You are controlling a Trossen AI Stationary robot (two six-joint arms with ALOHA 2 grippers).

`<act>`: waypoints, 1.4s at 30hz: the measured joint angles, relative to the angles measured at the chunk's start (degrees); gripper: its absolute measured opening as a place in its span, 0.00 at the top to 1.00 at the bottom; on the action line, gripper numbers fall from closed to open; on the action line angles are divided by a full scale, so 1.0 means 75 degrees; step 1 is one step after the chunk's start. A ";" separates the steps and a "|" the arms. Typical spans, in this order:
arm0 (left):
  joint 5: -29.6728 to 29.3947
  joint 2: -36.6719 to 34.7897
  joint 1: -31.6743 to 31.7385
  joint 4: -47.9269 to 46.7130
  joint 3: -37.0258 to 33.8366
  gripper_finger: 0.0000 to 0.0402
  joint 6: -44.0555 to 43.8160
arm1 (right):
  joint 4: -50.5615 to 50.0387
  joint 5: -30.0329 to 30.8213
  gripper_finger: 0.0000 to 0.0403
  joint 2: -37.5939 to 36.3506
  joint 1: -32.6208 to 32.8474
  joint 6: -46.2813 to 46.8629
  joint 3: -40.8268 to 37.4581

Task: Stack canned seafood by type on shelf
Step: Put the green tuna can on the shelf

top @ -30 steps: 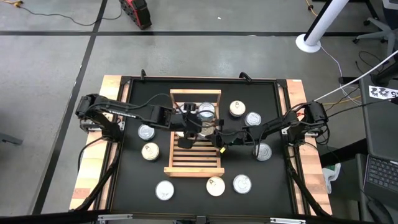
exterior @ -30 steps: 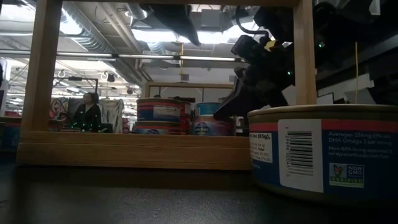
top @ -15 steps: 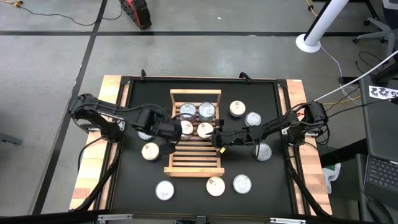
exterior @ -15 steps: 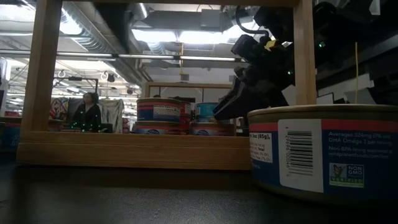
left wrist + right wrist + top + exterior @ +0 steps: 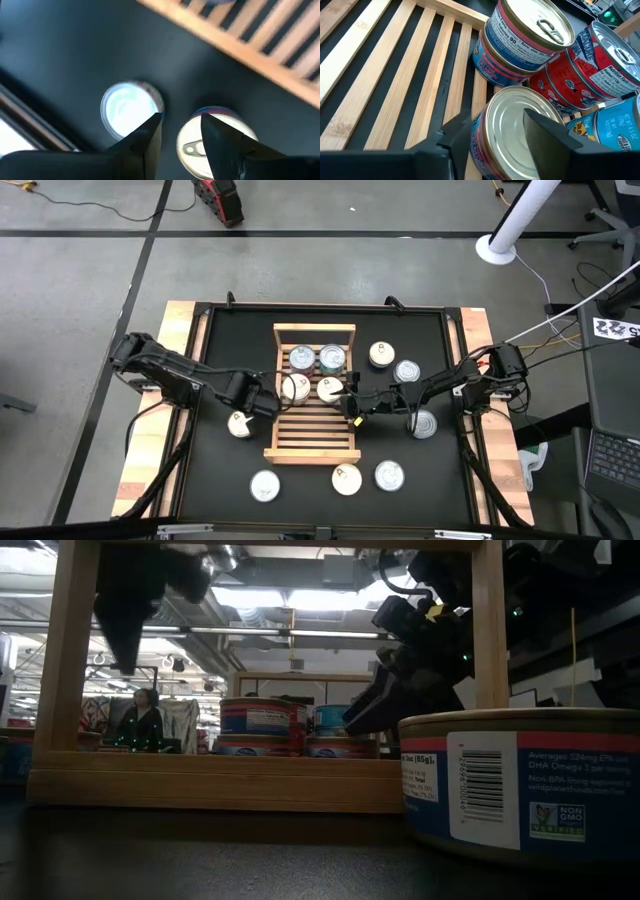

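Note:
The wooden slatted shelf (image 5: 315, 430) lies mid-table, with several tins of canned seafood on its far half. My right gripper (image 5: 343, 394) reaches in from the right, open. Its fingers stand on either side of a silver-lidded tin (image 5: 512, 125) that rests on the slats; I see no clear touch. Behind that tin, a pull-tab tin (image 5: 530, 35) lies on top of another, beside red tins (image 5: 570, 85). My left gripper (image 5: 181, 125) is open and empty. It points down left of the shelf, over a pale-lidded tin (image 5: 129, 107) and a cream pull-tab tin (image 5: 197, 145).
Loose tins lie on the black mat: two at far right (image 5: 380, 354) (image 5: 407, 370), one at right (image 5: 424, 423) and three near the front edge (image 5: 265, 485) (image 5: 346, 478) (image 5: 388, 474). The shelf's near half is bare slats. Wooden planks (image 5: 150, 470) border the table.
My left gripper has left the shelf, gone toward the table's left edge and down, and has rolled and tipped to point downward over the loose tins. This uncovered two tins in the shelf's second row. My right gripper has stayed in place and opened around its tin.

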 joint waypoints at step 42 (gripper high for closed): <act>-0.0093 -0.0022 0.0586 0.2345 -0.3035 0.88 -0.0376 | 0.0000 0.0000 0.49 0.0000 0.0003 0.0000 -0.0003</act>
